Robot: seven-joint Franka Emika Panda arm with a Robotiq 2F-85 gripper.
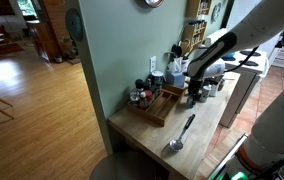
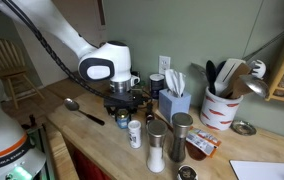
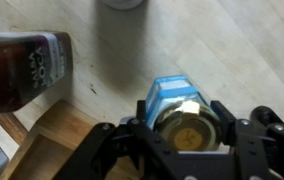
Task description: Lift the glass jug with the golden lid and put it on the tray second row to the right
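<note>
The glass jug [image 3: 181, 127] has a golden lid and a blue label. In the wrist view it stands over the wooden tabletop, between my gripper's [image 3: 182, 140] two black fingers, which press on both sides of it. The wooden tray [image 3: 50, 150] shows as a corner at the lower left, just beside the jug. In an exterior view the gripper [image 1: 195, 92] hangs at the far end of the tray [image 1: 158, 108], which holds small jars. In an exterior view the gripper [image 2: 122, 103] is low over the table, and the jug is mostly hidden under it.
A dark bottle [image 3: 22, 70] lies in view left of the jug. A metal spoon [image 1: 180, 135] lies on the table near its front edge. Shakers [image 2: 156, 145], a white-capped bottle [image 2: 134, 133], a napkin box [image 2: 172, 102] and a utensil crock [image 2: 220, 108] stand close by.
</note>
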